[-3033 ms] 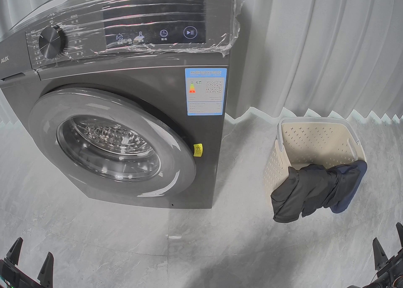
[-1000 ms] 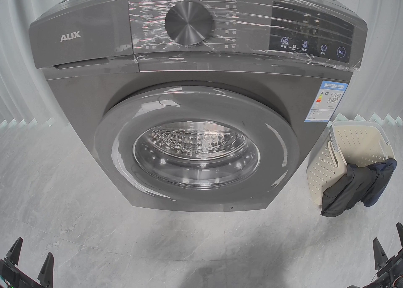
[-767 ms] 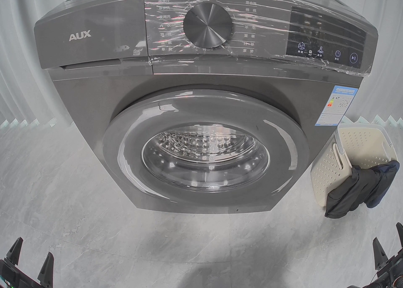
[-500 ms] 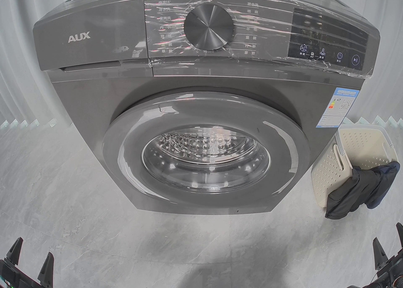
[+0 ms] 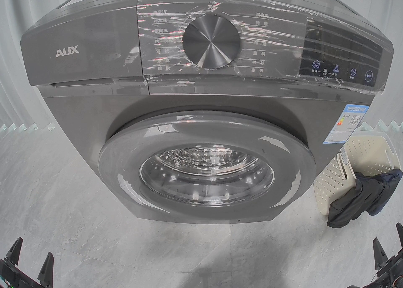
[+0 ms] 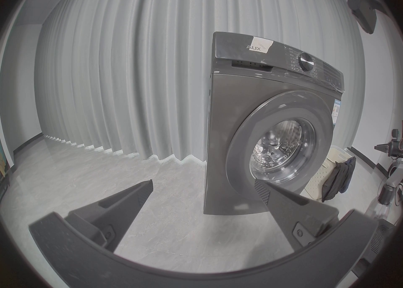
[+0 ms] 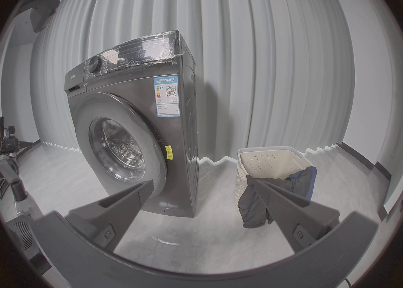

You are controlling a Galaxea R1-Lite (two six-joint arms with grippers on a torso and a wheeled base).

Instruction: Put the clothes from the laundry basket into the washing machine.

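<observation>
While my left gripper (image 5: 33,249) and right gripper (image 5: 386,235) hang low, spread and empty, the dark clothes (image 5: 360,197) drape over the near rim of the laundry basket (image 5: 332,177), just right of the washing machine (image 5: 201,104). They lie ahead of my right gripper, so I judge that arm the nearer one.

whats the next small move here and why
Probably raise the left gripper to the washing machine door and pull it open. The door is shut over the drum, so nothing can go in yet. The dark clothes hang over the laundry basket rim beside the machine; the right gripper, also open and empty, could fetch them afterward.
</observation>
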